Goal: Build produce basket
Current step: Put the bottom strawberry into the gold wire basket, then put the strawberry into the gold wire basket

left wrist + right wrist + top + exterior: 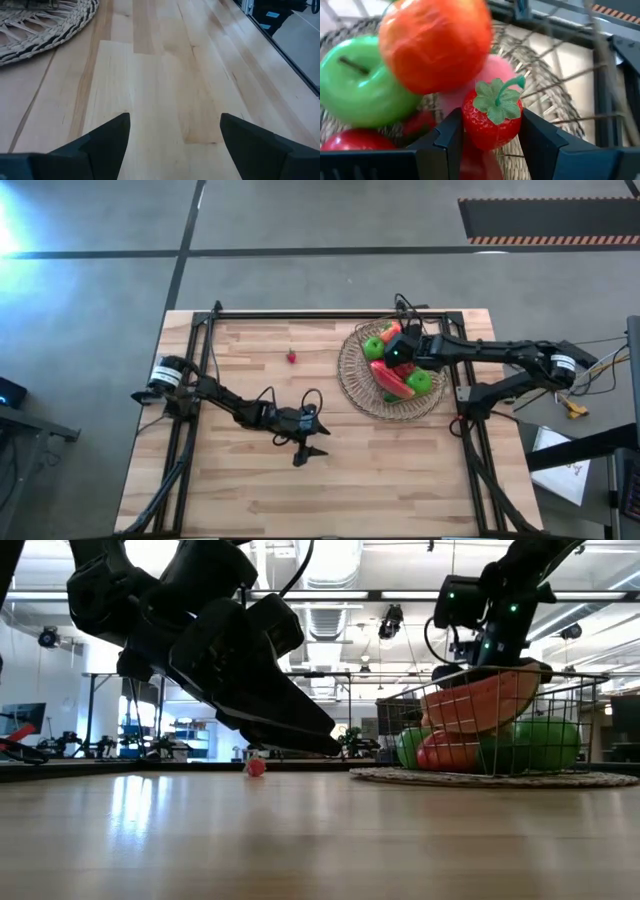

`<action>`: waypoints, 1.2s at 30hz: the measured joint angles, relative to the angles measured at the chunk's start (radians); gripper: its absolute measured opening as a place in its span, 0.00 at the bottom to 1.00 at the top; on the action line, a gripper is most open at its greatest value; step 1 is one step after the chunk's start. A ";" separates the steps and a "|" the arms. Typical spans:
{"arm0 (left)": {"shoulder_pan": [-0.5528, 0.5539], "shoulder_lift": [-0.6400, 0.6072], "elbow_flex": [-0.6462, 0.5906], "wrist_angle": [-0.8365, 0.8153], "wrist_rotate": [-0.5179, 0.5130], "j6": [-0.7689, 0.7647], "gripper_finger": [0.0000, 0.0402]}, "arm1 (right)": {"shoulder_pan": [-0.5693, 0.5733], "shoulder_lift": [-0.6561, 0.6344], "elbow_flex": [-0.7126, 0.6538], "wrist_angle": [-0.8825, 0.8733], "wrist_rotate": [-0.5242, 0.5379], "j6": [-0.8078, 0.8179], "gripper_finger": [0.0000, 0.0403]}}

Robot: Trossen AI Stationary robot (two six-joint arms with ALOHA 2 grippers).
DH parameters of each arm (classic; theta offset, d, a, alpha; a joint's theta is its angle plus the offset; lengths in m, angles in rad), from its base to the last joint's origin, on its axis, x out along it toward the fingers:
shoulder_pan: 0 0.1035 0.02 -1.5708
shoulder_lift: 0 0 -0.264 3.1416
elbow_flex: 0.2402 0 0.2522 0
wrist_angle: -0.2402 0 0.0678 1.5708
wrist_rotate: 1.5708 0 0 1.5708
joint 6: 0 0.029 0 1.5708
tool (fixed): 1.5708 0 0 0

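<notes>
Produce point(397, 366) is piled in the wire basket point(352, 379), which sits on a round woven mat on the wooden table point(250, 480) toward the right arm's side. A green apple point(357, 85), an orange-red tomato point(435, 42) and a pink peach point(492, 70) are seen in the pile, close together. Right above the basket, a red strawberry point(491, 120) with a green leafy top is squeezed between the two fingers of the right gripper point(490, 131). A second small strawberry point(291, 357) is left on the table, well apart from the basket, on the side away from the right arm. The left gripper point(175, 132) is held low over bare wood, near the basket's edge, nearer the front of the table than the basket. Its jaws are spread wide and nothing is held between them.
</notes>
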 joint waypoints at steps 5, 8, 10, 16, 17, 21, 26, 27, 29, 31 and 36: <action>0.000 0.000 0.000 0.000 0.000 -0.001 0.73 | 0.000 0.016 0.000 -0.007 -0.002 -0.021 0.38; 0.000 0.000 0.000 0.000 0.000 -0.002 0.73 | 0.001 0.018 0.000 -0.008 0.000 -0.028 0.42; 0.000 0.000 0.000 0.000 0.000 -0.003 0.73 | 0.001 0.017 0.000 -0.010 -0.001 -0.035 0.47; 0.000 0.000 0.000 0.000 0.000 -0.004 0.73 | 0.001 -0.009 0.000 -0.014 -0.008 -0.087 0.63; 0.000 0.000 0.000 0.000 0.000 -0.004 0.73 | 0.003 -0.018 0.001 -0.014 -0.015 -0.096 0.65; 0.000 0.000 0.000 0.000 -0.001 -0.005 0.73 | 0.015 -0.065 0.006 -0.016 -0.034 -0.101 0.69; 0.000 -0.013 -0.002 -0.001 -0.005 -0.004 0.73 | 0.082 -0.143 0.008 -0.016 -0.023 -0.100 0.68; 0.000 -0.022 -0.005 -0.003 -0.005 -0.004 0.73 | 0.100 -0.157 0.008 -0.016 -0.018 -0.099 0.67; 0.000 -0.044 -0.013 -0.003 -0.007 -0.004 0.73 | 0.146 -0.186 0.008 -0.015 0.007 -0.095 0.65; 0.000 -0.070 -0.025 -0.018 -0.025 -0.002 0.73 | 0.207 -0.206 0.008 -0.009 0.044 -0.082 0.64; -0.001 -0.184 -0.061 -0.115 -0.117 0.018 0.73 | 0.417 -0.203 0.008 0.053 0.180 -0.060 0.60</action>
